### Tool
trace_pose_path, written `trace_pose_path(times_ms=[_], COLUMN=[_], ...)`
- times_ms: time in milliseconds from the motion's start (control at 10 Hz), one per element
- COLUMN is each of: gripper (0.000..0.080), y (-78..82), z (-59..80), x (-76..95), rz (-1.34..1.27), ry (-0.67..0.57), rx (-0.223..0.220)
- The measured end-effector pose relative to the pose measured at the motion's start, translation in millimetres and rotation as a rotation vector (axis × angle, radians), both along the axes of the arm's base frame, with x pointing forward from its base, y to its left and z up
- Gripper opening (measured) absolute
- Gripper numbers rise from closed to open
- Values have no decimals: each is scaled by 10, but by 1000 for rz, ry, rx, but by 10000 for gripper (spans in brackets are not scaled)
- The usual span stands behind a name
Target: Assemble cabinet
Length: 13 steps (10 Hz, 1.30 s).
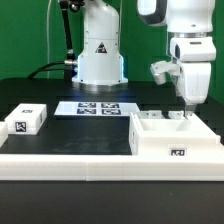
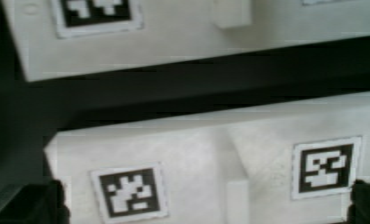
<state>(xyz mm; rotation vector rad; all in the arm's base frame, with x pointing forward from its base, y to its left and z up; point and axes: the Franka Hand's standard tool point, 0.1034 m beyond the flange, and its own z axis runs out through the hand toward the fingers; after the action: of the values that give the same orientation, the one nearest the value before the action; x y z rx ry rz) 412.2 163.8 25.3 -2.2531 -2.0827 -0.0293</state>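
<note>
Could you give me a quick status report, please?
Open jaws, empty, low behind the cabinet. It sits at the exterior view's right. Off to its side: small block, marker board; nothing blocking.

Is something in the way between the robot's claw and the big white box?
No, nothing visible is in the way. The open gripper hangs just behind the cabinet, and no other piece sits between them.

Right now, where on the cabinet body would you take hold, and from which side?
Probably a thin upright wall of the cabinet, from straight above. It sits open side up and looks too wide for the jaws to span, while a wall rim should fit between them. The open gripper hangs just beyond its far side.
</note>
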Motion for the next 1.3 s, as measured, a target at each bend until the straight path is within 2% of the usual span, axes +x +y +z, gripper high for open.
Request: trace_pose_path(times_ms=[400, 500, 600, 800, 900, 1000, 1100, 1300], gripper=[797, 663, 663, 389, 206, 206, 80, 68], y=[42, 42, 42, 36, 33, 30, 24, 24], z=[-112, -113, -113, -118, -119, -119, -116, -114], x=[-41, -41, -41, -43, -42, -41, -35, -33], rz=[-4, -4, -4, -5, -6, -6, -8, -8], ry=[10, 10, 10, 12, 12, 12, 11, 10], rx=[10, 10, 10, 9, 9, 9, 10, 10])
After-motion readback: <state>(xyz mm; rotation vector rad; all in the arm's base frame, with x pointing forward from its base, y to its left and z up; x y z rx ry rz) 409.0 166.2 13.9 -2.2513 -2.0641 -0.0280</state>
